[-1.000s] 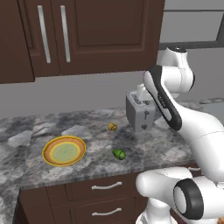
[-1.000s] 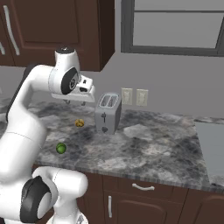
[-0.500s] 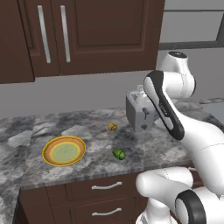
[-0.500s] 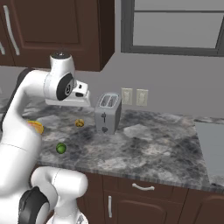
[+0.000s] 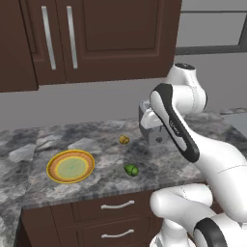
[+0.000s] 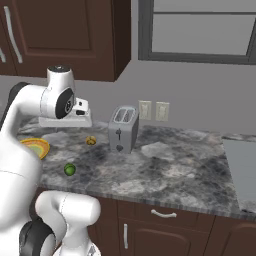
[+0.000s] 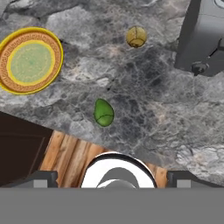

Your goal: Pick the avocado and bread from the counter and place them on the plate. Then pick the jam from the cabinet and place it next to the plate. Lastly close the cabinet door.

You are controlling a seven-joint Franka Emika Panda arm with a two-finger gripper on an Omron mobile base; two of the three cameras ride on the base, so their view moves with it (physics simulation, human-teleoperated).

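Avocado [image 7: 104, 112] near front edge of counter [image 7: 144, 87], untouched; I see gripper [image 7: 107, 179] just opened wide, hanging above, ready for descent.

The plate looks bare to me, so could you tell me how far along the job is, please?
Nothing looks done yet. The plate holds nothing; the avocado and the bread lie apart on the counter, beside it. Nothing is in hand: the end effector hangs high above the counter, looking down at the avocado. Left: both foods onto the plate, jam from the cabinet, whose doors look shut, then closing it.
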